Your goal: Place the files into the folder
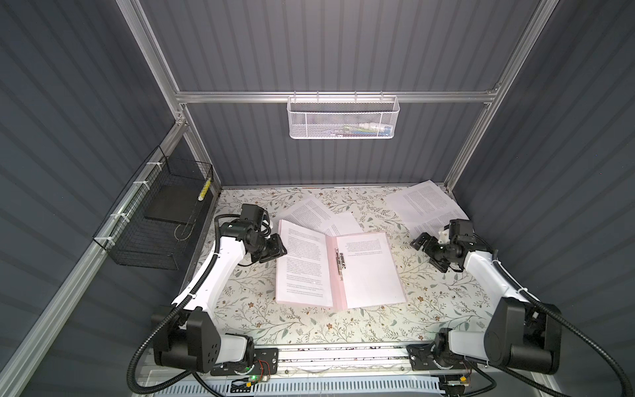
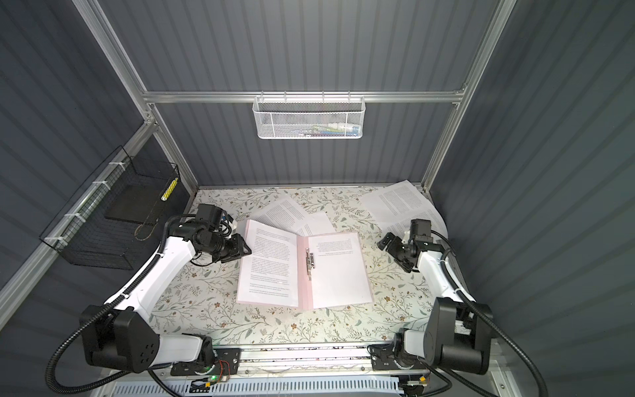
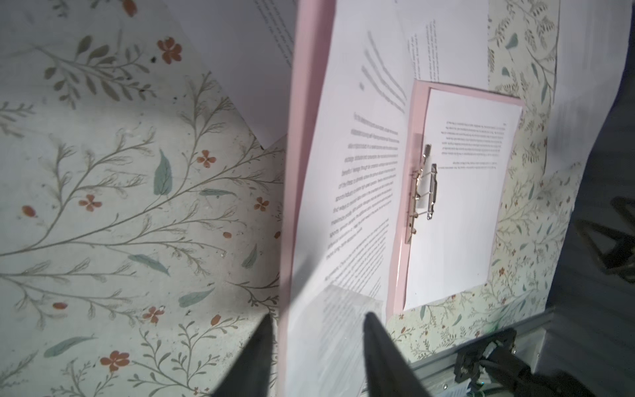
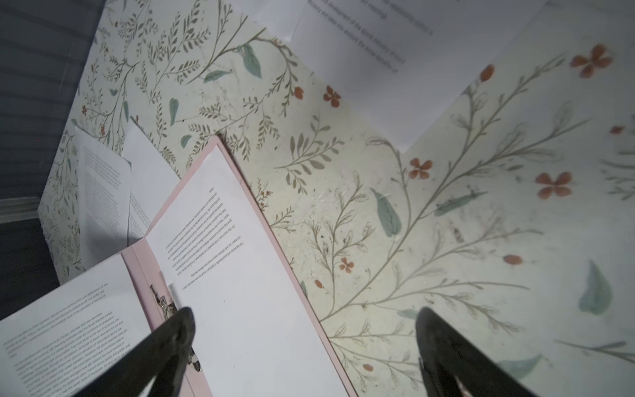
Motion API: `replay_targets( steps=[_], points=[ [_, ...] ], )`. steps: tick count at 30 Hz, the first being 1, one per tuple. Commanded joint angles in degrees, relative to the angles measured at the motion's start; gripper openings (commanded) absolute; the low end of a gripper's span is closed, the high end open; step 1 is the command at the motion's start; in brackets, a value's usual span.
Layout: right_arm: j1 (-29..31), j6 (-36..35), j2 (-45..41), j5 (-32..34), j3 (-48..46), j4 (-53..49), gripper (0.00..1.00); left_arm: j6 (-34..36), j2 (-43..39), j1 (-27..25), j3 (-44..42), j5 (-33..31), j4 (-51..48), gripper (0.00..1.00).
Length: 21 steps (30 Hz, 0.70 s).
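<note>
The left gripper is part-open. Its fingers straddle the outer edge of the folder's left cover, with the pink edge and paper between them and a gap showing on the paper side, so nothing is pinched. The folder lies open at the middle of the bench, spine running front to back, and its left cover appears tipped up off the bench at that outer edge. Two of the files are in it: a left sheet on the tipped cover and a right sheet flat on the right cover with a pink margin round it. The clip sits on the spine at the right sheet's inner edge; whether it presses the sheet I cannot tell. The right gripper is spread wide and empty, near the folder's back right corner but apart from it. Loose sheets lie behind the folder, their near corners under its back edge. More sheets fill the back right corner and reach the right edge. The bench is bare in front of the folder, to its left, and between it and the right edge. The left wrist view shows most plainly the gap at the fingers and the clip's wire arms. In the right wrist view one finger crosses the clip, yet both top views show that gripper clear of the folder.
</note>
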Motion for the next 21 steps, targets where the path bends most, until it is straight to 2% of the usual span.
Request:
replay_targets(
  steps=[1,4,9,11,15,17,21],
  points=[
    [-1.0,2.6,4.7,3.9,4.4,0.6,0.99,-1.1,-2.5,1.5,4.5,-5.7,-3.7,0.70],
    [-1.5,2.2,10.1,4.3,8.9,1.2,0.99,-0.6,-3.9,1.7,7.7,-7.4,-4.2,0.81],
    [-4.0,1.0,20.2,4.7,16.5,1.5,0.99,0.3,-3.6,1.1,11.8,-1.4,-3.8,0.87],
    [-5.3,0.9,24.7,2.8,19.5,1.3,0.99,0.0,-1.4,-1.0,15.2,0.2,-3.5,0.90],
    [-6.5,0.1,30.7,1.6,23.5,0.6,0.99,-1.3,3.8,-8.8,19.5,2.6,0.4,0.93],
    [-7.3,0.8,32.6,-0.2,23.9,1.5,0.99,-2.5,7.2,-10.8,20.7,6.8,3.6,0.93],
    [-7.3,2.1,35.2,-4.3,24.9,1.5,0.99,-2.3,14.9,-13.1,25.5,8.4,5.9,0.93]
  ],
)
